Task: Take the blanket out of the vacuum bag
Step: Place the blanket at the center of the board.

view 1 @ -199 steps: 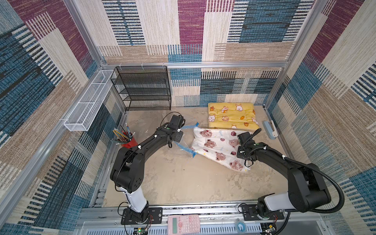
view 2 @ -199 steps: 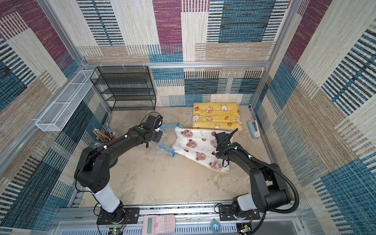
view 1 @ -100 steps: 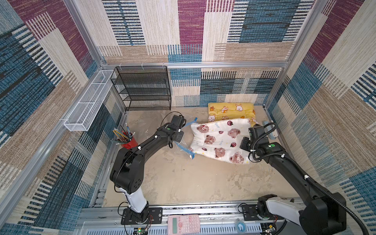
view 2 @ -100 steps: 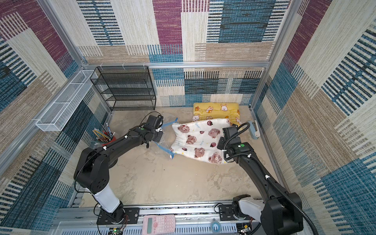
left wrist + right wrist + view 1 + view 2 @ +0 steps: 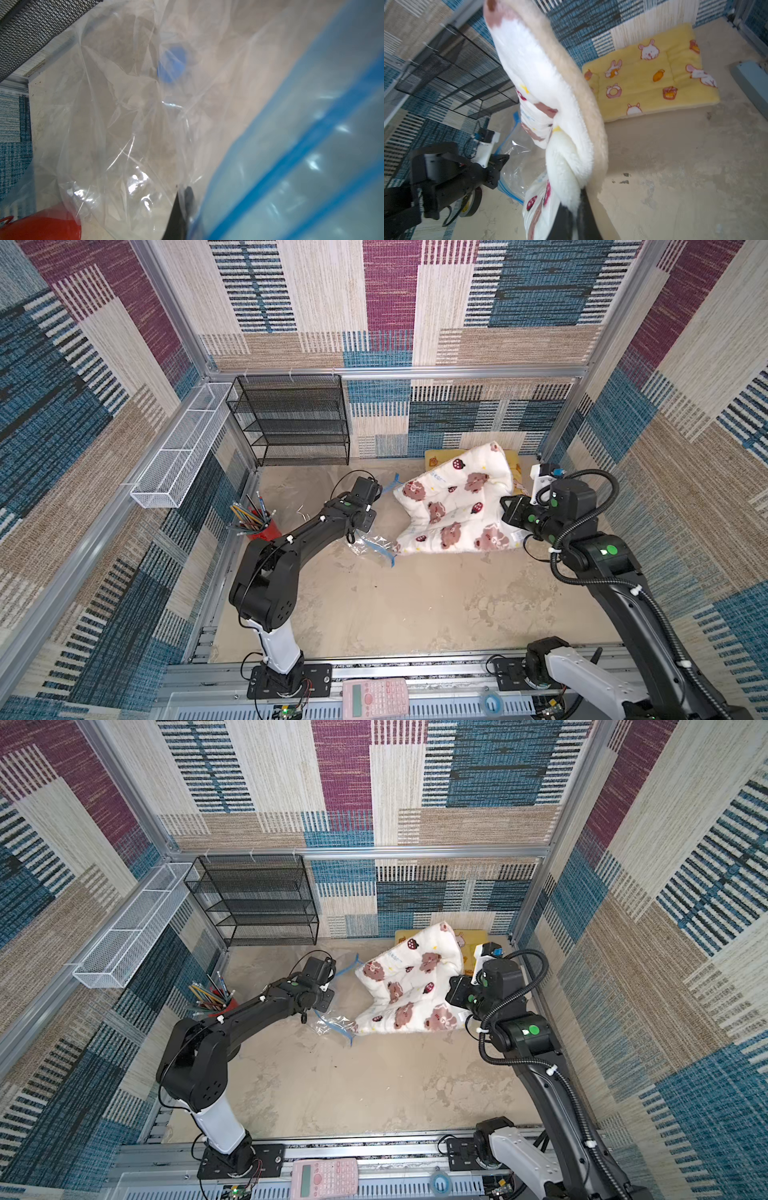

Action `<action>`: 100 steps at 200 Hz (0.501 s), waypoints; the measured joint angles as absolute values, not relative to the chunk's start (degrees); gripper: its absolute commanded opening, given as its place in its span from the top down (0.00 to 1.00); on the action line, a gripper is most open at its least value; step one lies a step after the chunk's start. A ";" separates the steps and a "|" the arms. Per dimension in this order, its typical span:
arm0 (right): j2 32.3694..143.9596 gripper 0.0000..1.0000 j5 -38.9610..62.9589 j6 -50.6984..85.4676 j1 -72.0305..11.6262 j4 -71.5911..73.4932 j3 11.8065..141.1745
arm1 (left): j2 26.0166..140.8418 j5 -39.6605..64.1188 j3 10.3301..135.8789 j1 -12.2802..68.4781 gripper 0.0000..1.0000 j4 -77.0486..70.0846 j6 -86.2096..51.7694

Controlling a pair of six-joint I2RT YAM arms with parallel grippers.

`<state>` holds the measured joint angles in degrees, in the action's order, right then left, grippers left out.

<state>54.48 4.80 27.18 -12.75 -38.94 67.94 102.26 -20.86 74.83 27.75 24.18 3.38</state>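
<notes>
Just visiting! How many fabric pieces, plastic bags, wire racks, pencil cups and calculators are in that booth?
Fabric pieces: 2, bear blanket and yellow mat
Plastic bags: 1, vacuum bag
Wire racks: 2, black shelf and white basket
Pencil cups: 1, red cup
Calculators: 1, pink calculator
Total: 7

We are looking into a robotics lab's test cell. An aluminium-profile frame [image 5: 415,373] is boxing in the space, and patchwork carpet tiles [image 5: 390,290] are lining its walls. The left arm [image 5: 303,533] and the right arm [image 5: 598,551] are standing bolted to a slotted metal rail [image 5: 436,670] at the front. Household props are sitting around like staging: a black mesh shelf rack [image 5: 297,423], a white wire basket [image 5: 178,456] on the side frame, a red cup of pencils [image 5: 259,526], a pink calculator [image 5: 376,697] and a yellow cartoon-print cushion [image 5: 652,83].
</notes>
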 measured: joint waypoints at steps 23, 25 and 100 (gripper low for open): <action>55.11 1.00 2.24 26.02 -12.73 -40.49 70.22 | 102.85 -21.06 74.83 27.75 1.00 24.23 3.42; 55.18 1.00 1.85 25.91 -12.73 -40.73 70.24 | 102.87 -21.08 74.83 27.75 1.00 24.23 3.42; 57.80 1.00 -15.53 23.16 -12.36 -46.96 66.46 | 104.12 -22.17 74.87 27.88 1.00 24.21 4.23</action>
